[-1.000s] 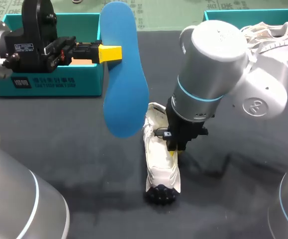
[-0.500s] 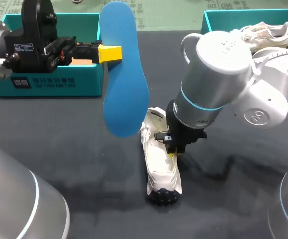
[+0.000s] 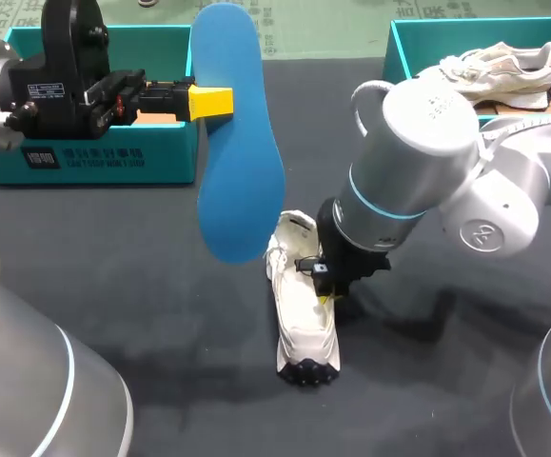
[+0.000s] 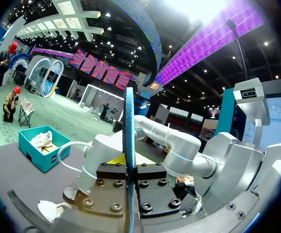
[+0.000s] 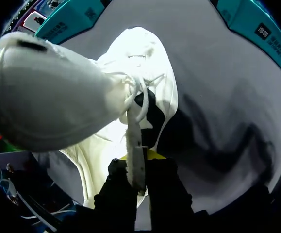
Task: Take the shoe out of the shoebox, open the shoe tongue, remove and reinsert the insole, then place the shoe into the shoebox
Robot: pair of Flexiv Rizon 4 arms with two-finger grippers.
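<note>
My left gripper is raised above the table's back left and is shut on a blue insole, which hangs upright. In the left wrist view the insole shows edge-on between the fingers. A white shoe lies mid-table with its dark-soled heel toward the front. My right gripper points down into its opening, shut on the shoe's side rim. In the right wrist view the shoe fills the space ahead of the gripper, and its side rim is between the fingers.
A teal shoebox stands at the back left, behind my left gripper. A second teal shoebox at the back right holds another white shoe. Dark cloth covers the table.
My right arm has shifted a little to the left, and the shoe has swung slightly with it. The left arm and the insole have stayed still.
</note>
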